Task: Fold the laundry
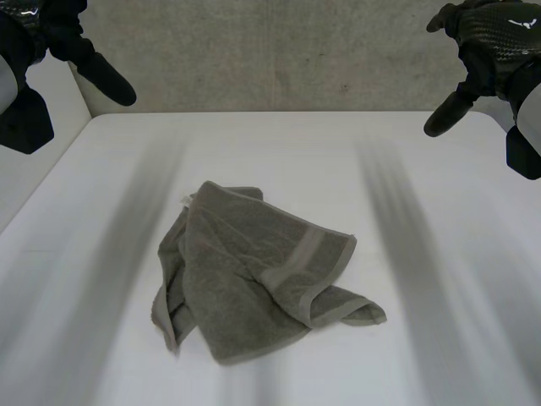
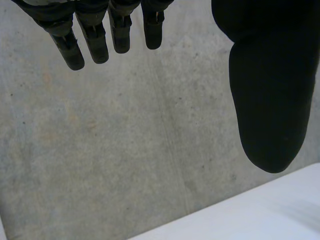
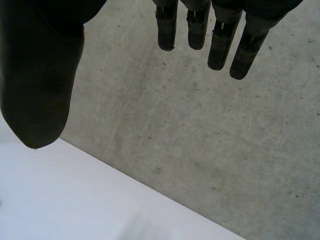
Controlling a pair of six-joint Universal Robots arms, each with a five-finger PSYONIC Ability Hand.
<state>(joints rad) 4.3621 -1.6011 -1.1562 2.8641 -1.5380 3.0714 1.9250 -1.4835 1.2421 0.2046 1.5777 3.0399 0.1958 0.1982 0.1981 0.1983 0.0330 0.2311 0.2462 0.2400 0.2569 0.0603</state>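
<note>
A grey-green towel [image 1: 254, 271] lies crumpled in the middle of the white table [image 1: 439, 254], one banded edge turned up toward the front right. My left hand [image 1: 51, 34] hovers high at the far left, well away from the towel. In the left wrist view its fingers [image 2: 95, 35] are straight and the thumb [image 2: 267, 100] stands apart, holding nothing. My right hand [image 1: 490, 42] hangs high at the far right, also clear of the cloth. The right wrist view has its fingers [image 3: 220, 40] straight and its thumb [image 3: 40, 85] spread, with nothing between them.
A bare concrete wall [image 1: 270, 51] rises behind the table's far edge. The same wall [image 2: 125, 150] stands in front of both hands, with the table's far edge [image 3: 75, 200] below them.
</note>
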